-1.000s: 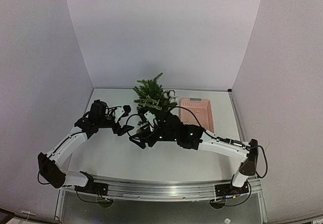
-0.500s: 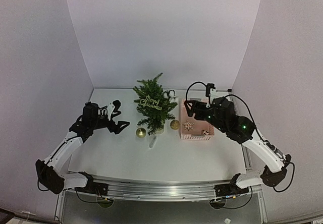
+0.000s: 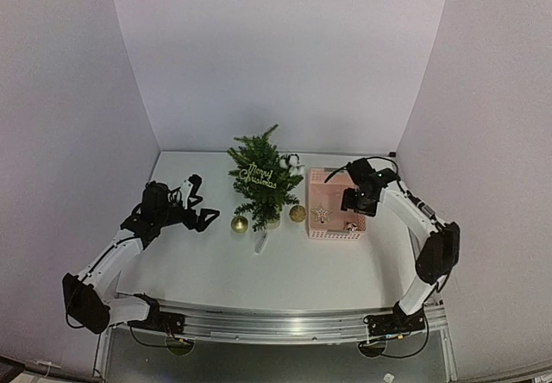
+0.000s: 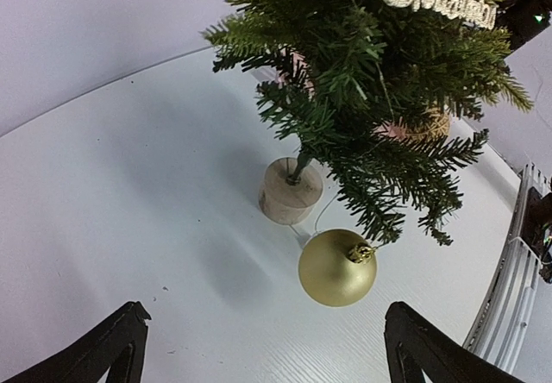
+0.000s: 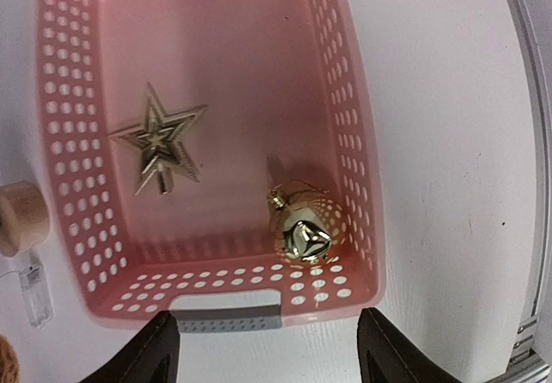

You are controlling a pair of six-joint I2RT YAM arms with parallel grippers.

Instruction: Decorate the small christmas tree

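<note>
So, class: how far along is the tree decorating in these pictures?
Done: a Merry Christmas sign hangs on the small christmas tree. In hand: nothing; the open right pincer hovers over the pink basket, the left pincer is empty. Left: the star and gold ornament inside.

Seen from overhead, two white-and-black arms rise from the bottom edge of the frame. The left arm [image 3: 110, 260] stretches up toward mid-left, and the left gripper [image 3: 200, 204] points right with its fingers spread wide apart. The right arm [image 3: 429, 243] bends sharply at its elbow on the right. Its forearm reaches leftward, and the right gripper [image 3: 352, 202] aims downward with its fingers parted.
</note>
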